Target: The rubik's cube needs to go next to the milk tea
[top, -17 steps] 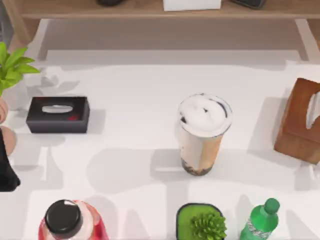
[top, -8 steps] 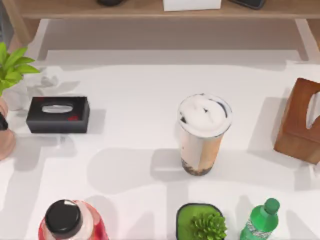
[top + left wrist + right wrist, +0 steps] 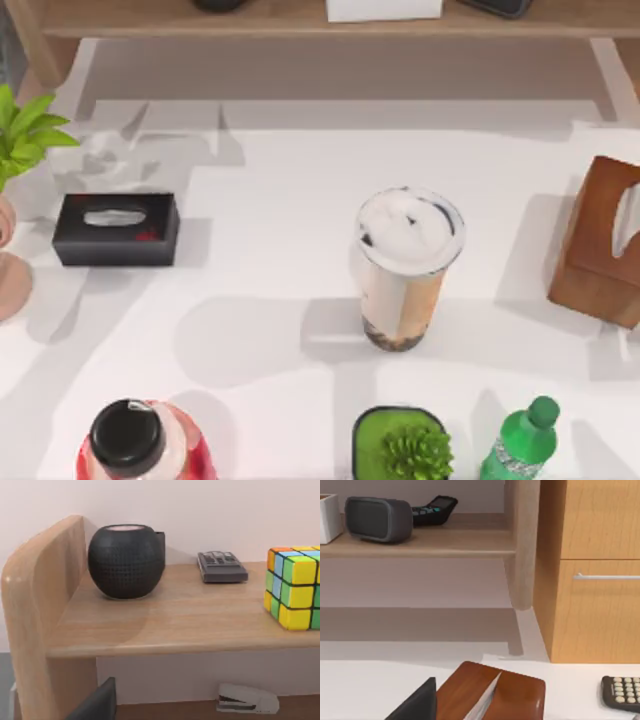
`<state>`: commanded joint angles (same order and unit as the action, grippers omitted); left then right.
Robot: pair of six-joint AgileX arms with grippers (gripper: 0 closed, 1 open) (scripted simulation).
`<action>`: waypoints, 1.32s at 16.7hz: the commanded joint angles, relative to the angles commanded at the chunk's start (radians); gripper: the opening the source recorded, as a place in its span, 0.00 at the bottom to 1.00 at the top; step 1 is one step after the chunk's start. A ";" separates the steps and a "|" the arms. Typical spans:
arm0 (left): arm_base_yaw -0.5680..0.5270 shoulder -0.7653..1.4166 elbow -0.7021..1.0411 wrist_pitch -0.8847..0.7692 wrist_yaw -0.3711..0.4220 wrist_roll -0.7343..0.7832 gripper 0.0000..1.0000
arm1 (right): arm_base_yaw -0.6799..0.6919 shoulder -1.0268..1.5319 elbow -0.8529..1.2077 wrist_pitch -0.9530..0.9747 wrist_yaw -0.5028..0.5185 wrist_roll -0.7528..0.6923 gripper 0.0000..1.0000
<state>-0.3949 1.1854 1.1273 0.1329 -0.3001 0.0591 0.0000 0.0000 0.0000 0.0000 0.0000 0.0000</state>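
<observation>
Jaws of both grippers: cannot tell open or closed, nothing visibly held. Rubik's cube point(image 3: 295, 587) sits on the wooden shelf point(image 3: 165, 620) ahead of the left arm's jaws, ungrasped; milk tea point(image 3: 405, 268) stands mid-table. Pick, carry and placement all remain.

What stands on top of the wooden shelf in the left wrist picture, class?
On the wooden shelf stand a round black speaker, a small grey calculator to the right of it, and the rubik's cube, cut off at the picture's edge. A stapler lies below.
</observation>
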 joint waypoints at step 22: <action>-0.130 0.660 0.607 -0.012 -0.184 -0.041 1.00 | 0.000 0.000 0.000 0.000 0.000 0.000 1.00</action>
<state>-0.5246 1.8454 1.7340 0.1210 -0.4843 0.0184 0.0000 0.0000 0.0000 0.0000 0.0000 0.0000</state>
